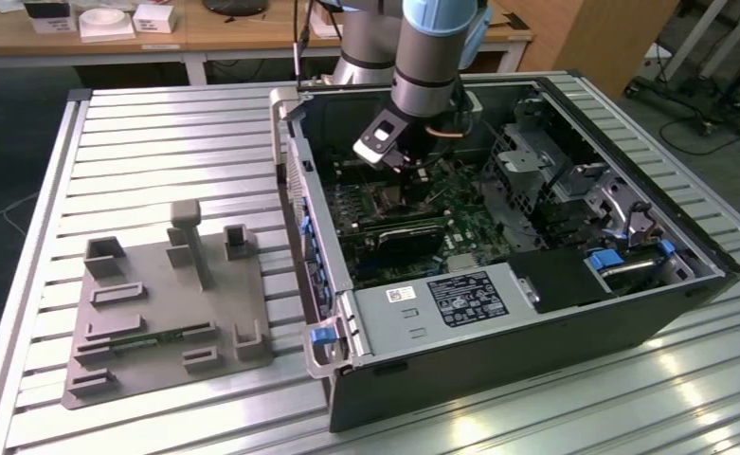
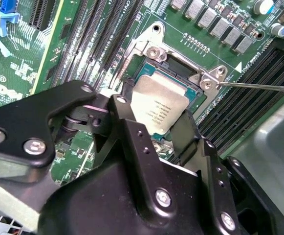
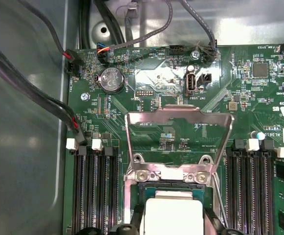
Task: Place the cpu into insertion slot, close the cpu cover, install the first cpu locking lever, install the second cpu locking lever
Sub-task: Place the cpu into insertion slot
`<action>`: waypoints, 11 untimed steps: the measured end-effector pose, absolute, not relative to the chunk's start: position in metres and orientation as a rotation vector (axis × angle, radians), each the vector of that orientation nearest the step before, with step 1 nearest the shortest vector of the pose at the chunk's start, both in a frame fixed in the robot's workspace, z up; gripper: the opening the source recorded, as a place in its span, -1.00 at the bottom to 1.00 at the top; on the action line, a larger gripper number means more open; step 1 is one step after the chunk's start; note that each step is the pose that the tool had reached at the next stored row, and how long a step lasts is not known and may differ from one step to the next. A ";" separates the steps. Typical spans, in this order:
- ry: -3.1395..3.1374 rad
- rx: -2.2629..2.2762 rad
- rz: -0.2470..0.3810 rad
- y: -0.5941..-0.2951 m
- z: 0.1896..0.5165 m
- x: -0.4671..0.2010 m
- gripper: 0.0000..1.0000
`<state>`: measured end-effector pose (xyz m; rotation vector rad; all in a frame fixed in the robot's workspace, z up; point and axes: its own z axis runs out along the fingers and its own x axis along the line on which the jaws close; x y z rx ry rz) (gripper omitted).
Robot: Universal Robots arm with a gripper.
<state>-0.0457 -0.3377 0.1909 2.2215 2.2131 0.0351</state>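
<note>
The cpu (image 2: pixel 157 106), a small square chip with a silvery top, sits between my gripper's (image 2: pixel 155 120) black fingers (image 2: pixel 129 129), right over the socket on the green motherboard (image 2: pixel 83 29). The fingers press both of its sides, so the gripper is shut on it. I cannot tell whether the chip rests in the socket or hangs just above it. In the first wrist view the cpu (image 3: pixel 173 215) lies below the cpu cover (image 3: pixel 178 120), which stands swung up on its hinge (image 3: pixel 171 175). A thin locking lever (image 2: pixel 259 86) sticks out sideways from the socket corner. The gripper (image 1: pixel 395 156) is deep inside the open computer case.
Memory slots (image 3: pixel 95 191) flank the socket on both sides. Cables (image 3: pixel 34 93) run along the case wall. The power box (image 1: pixel 452 299) and drive cages (image 1: pixel 559 190) crowd the case. A grey fixture plate (image 1: pixel 168 303) lies on the slatted table at the exterior view's left.
</note>
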 end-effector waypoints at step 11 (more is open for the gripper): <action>2.213 2.221 0.033 -0.338 0.194 -0.046 0.35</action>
